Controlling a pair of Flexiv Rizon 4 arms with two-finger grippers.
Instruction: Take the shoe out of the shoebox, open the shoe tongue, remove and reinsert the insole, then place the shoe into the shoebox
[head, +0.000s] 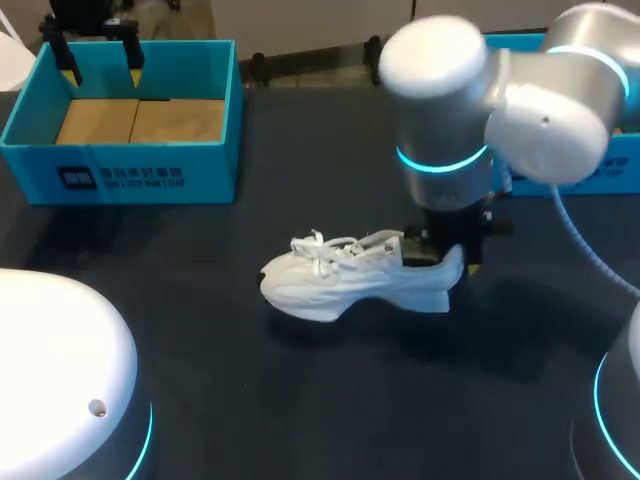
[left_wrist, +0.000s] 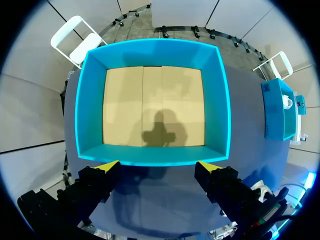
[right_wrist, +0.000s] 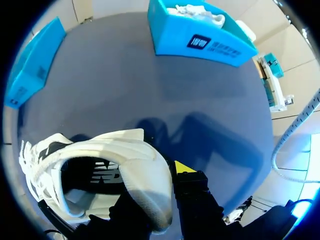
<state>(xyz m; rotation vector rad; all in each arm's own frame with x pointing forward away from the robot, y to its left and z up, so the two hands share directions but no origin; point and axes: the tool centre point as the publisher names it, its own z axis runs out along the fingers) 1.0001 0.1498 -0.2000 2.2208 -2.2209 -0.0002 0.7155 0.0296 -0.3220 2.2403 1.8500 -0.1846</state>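
Here, the right gripper (head: 446, 252) is clamped on the heel of the white shoe (head: 345, 278), near the middle of the desk (head: 300, 410).
One yellow-tipped finger (right_wrist: 183, 168) presses the heel's outer wall and the other sits inside the collar, with the toe pointing toward the desk's left edge. The left gripper (left_wrist: 157, 168) hangs released, fingers spread, above the blue shoebox (head: 130, 165) at the far left corner.

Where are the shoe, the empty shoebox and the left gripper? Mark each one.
shoe (head: 355, 282): head view, on its side at midfoot.
empty shoebox (head: 120, 172): head view, on its front wall.
left gripper (left_wrist: 157, 167): left wrist view, midway between its yellow tips.
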